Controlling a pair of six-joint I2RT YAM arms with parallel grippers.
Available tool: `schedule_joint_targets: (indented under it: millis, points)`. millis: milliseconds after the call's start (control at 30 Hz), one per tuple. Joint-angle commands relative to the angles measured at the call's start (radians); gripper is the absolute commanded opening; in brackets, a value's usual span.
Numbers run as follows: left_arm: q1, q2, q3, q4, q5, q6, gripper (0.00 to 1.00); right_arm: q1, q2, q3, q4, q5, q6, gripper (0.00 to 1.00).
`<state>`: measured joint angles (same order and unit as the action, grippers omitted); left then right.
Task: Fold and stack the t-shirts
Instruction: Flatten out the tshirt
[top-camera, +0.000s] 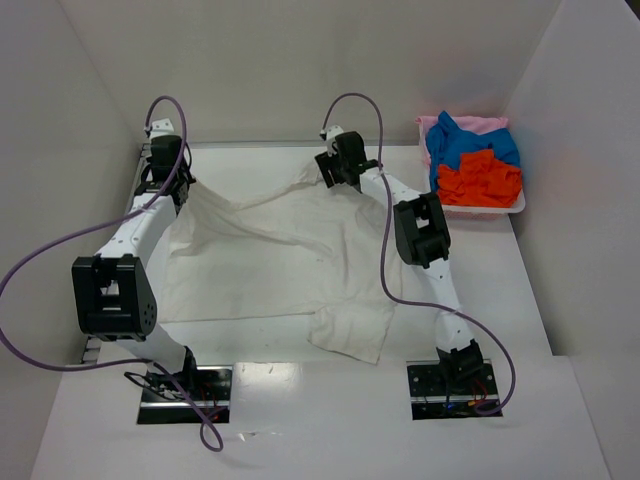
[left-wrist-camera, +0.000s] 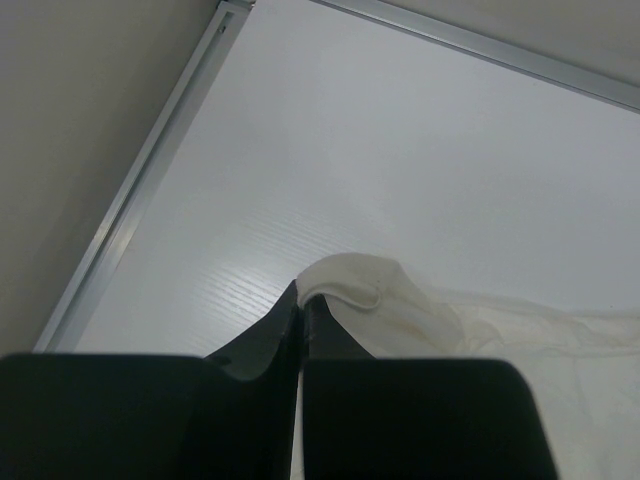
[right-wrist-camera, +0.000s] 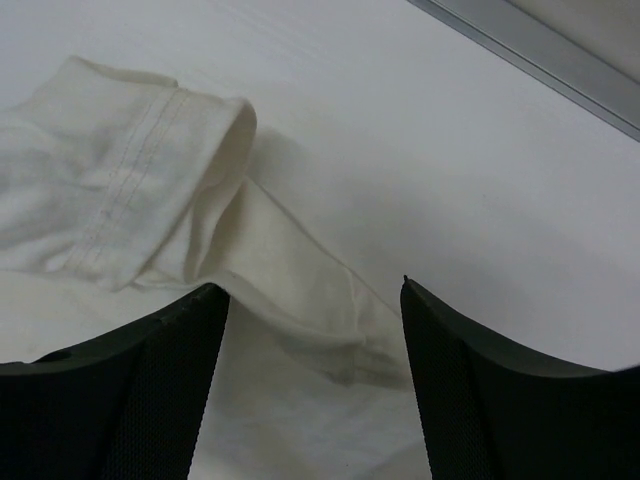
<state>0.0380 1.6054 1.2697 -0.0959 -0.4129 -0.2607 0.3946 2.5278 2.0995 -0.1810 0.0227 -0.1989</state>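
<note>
Off-white t-shirt (top-camera: 270, 265) lay spread across the table (top-camera: 480, 290). Left gripper (left-wrist-camera: 303, 295) clenched on one far corner; right gripper (right-wrist-camera: 310, 285) stood released astride the hem (right-wrist-camera: 330, 330) — advisable to seat deep, close squarely, then draw both corners evenly.

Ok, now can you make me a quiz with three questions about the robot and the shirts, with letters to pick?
1. Where is the tray?
A) at the far right corner of the table
B) by the left arm's base
C) in the middle of the table

2. What colour is the big shirt spread on the table?
A) green
B) black
C) off-white

3. What is the left gripper doing?
A) gaping wide
B) pinching the big shirt's edge
C) holding the tray

Answers:
1 A, it shows at the far right in the top view.
2 C, the cloth is plain off-white.
3 B, it is shut on a fold of cloth.
</note>
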Motion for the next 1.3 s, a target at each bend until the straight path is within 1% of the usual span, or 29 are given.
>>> schedule_joint_targets:
  millis: [0,33,100,133,233,267,333,367,467,600,733,767,900,967,1100,1200,1267]
  points:
    - [0.007,0.017,0.031,0.047,0.019,0.015,0.0,-0.003,0.008,0.062,0.002,0.002,0.016,0.74]
    - [0.007,0.018,0.031,0.047,0.019,0.015,0.0,-0.003,0.017,0.062,0.002,0.002,0.016,0.67]
    - [0.007,0.018,0.031,0.047,0.019,0.015,0.0,-0.003,0.017,0.08,0.002,0.002,0.016,0.58]
    - [0.007,0.018,0.031,0.047,0.019,0.015,0.0,-0.003,0.028,0.08,0.002,0.002,0.026,0.45]
    - [0.007,0.018,0.031,0.047,0.019,0.015,0.0,-0.003,0.028,0.08,0.002,0.014,0.035,0.28]
    - [0.007,0.018,0.031,0.047,0.019,0.015,0.0,-0.003,0.028,0.08,0.002,0.014,0.044,0.2]
    - [0.007,0.018,0.031,0.047,0.019,0.015,0.0,-0.003,0.017,0.08,0.002,0.014,0.044,0.13]
    - [0.007,0.018,0.031,0.047,0.019,0.015,0.0,-0.003,0.017,0.08,0.002,0.014,0.056,0.08]
    - [0.007,0.018,0.031,0.047,0.028,0.015,0.0,-0.013,0.006,0.08,0.002,0.003,0.082,0.0]
    - [0.007,0.008,0.031,0.047,0.028,0.015,0.0,-0.022,-0.04,0.08,0.002,0.013,0.113,0.0]
    - [0.016,-0.002,0.043,0.036,0.046,0.015,0.0,-0.033,-0.121,0.027,0.002,0.022,0.122,0.0]
    - [0.016,-0.002,0.054,0.025,0.055,0.015,0.0,-0.033,-0.168,0.007,0.002,0.022,0.122,0.0]
    - [0.016,-0.021,0.074,0.045,0.045,0.026,0.0,-0.042,-0.317,-0.183,0.089,0.033,0.122,0.0]
    - [0.028,0.001,0.115,0.054,0.045,0.035,0.0,-0.053,-0.362,-0.223,0.103,0.033,0.133,0.0]
    - [0.066,0.097,0.218,0.015,0.069,0.044,0.0,-0.074,-0.457,-0.317,0.119,0.033,0.142,0.0]
    - [0.076,0.151,0.241,0.005,0.091,0.044,0.0,-0.083,-0.513,-0.381,0.152,0.033,0.142,0.0]
    - [0.085,0.172,0.241,0.015,0.109,0.044,0.0,-0.083,-0.523,-0.391,0.161,0.043,0.131,0.0]
